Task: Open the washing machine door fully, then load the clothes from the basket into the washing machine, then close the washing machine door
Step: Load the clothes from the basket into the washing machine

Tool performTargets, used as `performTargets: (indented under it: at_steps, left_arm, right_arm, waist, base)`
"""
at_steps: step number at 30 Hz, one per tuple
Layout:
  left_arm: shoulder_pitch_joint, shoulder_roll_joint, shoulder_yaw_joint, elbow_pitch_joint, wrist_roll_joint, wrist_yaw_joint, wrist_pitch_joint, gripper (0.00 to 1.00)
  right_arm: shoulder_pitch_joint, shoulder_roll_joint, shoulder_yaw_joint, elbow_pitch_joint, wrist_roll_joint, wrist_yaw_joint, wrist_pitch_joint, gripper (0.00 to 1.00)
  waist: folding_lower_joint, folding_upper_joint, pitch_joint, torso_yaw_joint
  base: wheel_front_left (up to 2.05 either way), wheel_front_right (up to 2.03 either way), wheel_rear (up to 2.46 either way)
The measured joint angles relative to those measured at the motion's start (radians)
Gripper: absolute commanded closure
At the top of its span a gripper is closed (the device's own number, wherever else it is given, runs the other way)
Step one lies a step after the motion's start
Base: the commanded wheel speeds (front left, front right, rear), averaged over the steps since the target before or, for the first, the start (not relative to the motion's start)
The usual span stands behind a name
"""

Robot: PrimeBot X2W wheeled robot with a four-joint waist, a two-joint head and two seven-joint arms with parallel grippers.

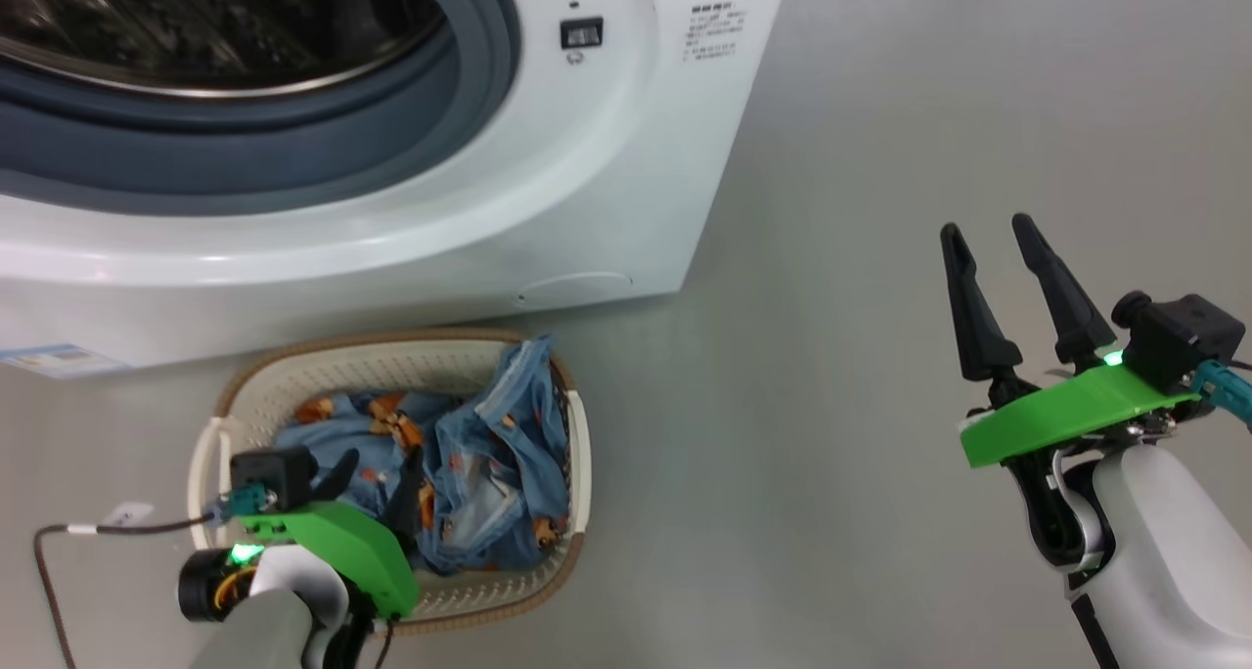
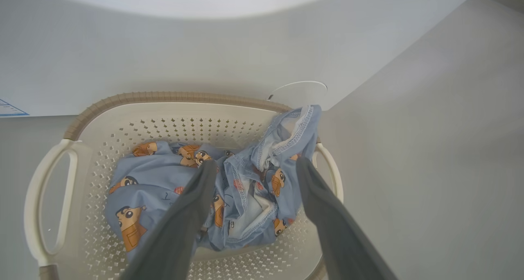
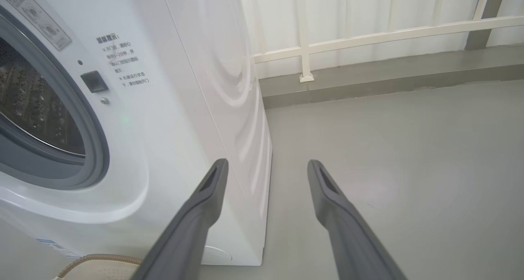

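The washing machine (image 1: 606, 141) looms white at the upper left of the head view, steel drum (image 1: 196, 14) and grey gasket (image 1: 293, 151) in plain sight. On the grey floor (image 1: 831, 405) just in front sits the basket (image 1: 391, 371) — the clothes (image 1: 489, 444) bunched inside, one fold draped over its right rim. The left gripper (image 2: 256, 163) hovers over that pile, jaws wide apart, holding nothing. Well off to the right, the right gripper (image 1: 986, 227) hangs above the floor — jaws spread, empty too.

Glossy white washing machine (image 1: 587, 160), perforated plastic basket (image 1: 391, 371), soft printed-cloth clothes (image 1: 489, 454).
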Motion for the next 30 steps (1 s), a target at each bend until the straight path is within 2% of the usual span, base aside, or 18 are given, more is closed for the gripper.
performTargets:
  at_steps: [8, 15, 30]
  left_arm:
    - [-0.138, -0.024, -0.018, 0.189, 0.001, -0.029, 0.008, 0.00]
    - [-0.246, -0.020, -0.038, 0.315, 0.015, -0.037, 0.049, 0.00]
    - [-0.408, 0.046, -0.047, 0.379, 0.019, -0.020, 0.124, 0.00]
  right_arm:
    - [-0.051, 0.009, 0.016, -0.021, -0.005, 0.000, 0.000, 0.00]
    - [-0.096, 0.025, 0.018, -0.051, -0.023, 0.000, -0.003, 0.00]
    - [-0.153, 0.071, 0.022, -0.096, -0.025, 0.000, -0.004, 0.00]
  waist:
    - [0.0000, 0.0000, 0.115, -0.030]
    - [0.0000, 0.0000, 0.218, -0.054]
    - [0.0000, 0.0000, 0.429, -0.131]
  base:
    - [0.00, 0.00, 0.00]
    - [0.00, 0.00, 0.00]
    - [0.00, 0.00, 0.00]
